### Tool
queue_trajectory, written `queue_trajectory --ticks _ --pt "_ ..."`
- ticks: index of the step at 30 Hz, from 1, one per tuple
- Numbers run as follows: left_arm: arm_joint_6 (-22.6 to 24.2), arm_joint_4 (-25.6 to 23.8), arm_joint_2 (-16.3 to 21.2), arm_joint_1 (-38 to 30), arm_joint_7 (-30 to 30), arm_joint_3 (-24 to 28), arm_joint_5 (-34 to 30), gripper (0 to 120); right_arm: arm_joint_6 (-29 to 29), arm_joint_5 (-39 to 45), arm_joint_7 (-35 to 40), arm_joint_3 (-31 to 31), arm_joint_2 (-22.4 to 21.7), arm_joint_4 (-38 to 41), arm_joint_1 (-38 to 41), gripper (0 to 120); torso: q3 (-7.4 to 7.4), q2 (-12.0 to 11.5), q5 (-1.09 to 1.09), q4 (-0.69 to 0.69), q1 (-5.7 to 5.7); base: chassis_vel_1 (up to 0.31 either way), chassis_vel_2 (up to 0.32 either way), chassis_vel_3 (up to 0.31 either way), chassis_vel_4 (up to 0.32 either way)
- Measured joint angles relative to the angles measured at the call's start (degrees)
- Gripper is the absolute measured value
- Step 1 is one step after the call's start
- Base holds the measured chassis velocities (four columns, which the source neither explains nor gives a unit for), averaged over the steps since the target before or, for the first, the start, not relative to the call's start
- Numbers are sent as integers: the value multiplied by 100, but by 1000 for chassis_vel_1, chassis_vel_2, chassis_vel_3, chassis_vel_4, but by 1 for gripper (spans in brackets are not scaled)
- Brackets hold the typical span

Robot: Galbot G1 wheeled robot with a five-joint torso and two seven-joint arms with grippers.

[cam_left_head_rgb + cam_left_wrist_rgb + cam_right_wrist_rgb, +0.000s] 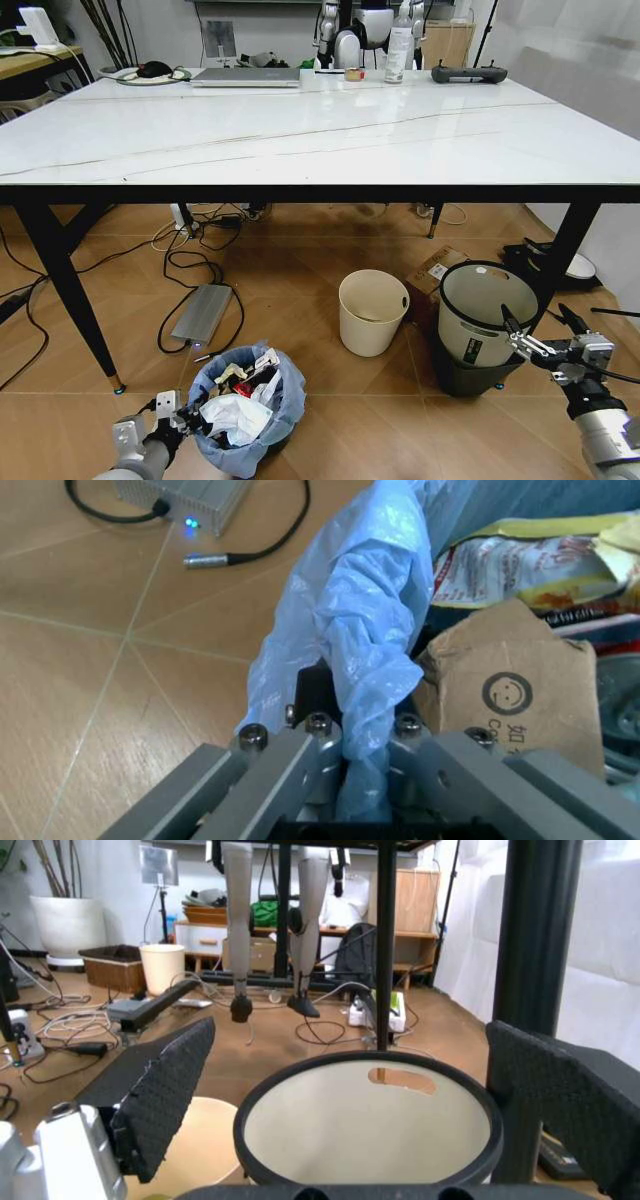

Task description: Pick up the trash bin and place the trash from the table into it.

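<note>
Head view: our left gripper (185, 418) pinches the blue-bagged bin (247, 408), full of trash (238, 398), on the near-left floor under the table (300, 130). Our right gripper (540, 330) hangs spread at far right; the bag hides the bin's wall.

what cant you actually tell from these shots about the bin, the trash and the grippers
- Trash bin: its wall is hidden by the overhanging blue bag; the head view's lower edge cuts its base.
- Trash: lower pieces are buried under the top litter; the left wrist view shows just cardboard and packets.
- Left gripper: shut on the bag; whether it also pinches the rim is hidden by plastic.
- Right gripper: open near the grey-and-black bin; contact unclear.
</note>
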Motion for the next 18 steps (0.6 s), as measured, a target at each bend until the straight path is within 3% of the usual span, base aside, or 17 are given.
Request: queue_trajectory --ticks 8,18 --pt "0 427 -88 -180 23 58 -42 0 0 0 0 0 0 0 0 100 8 10 0 0 3 0 0 0 0" --pt "-12 563 -119 -207 70 58 -32 0 0 0 0 0 0 0 0 100 14 19 0 1 4 0 0 0 0"
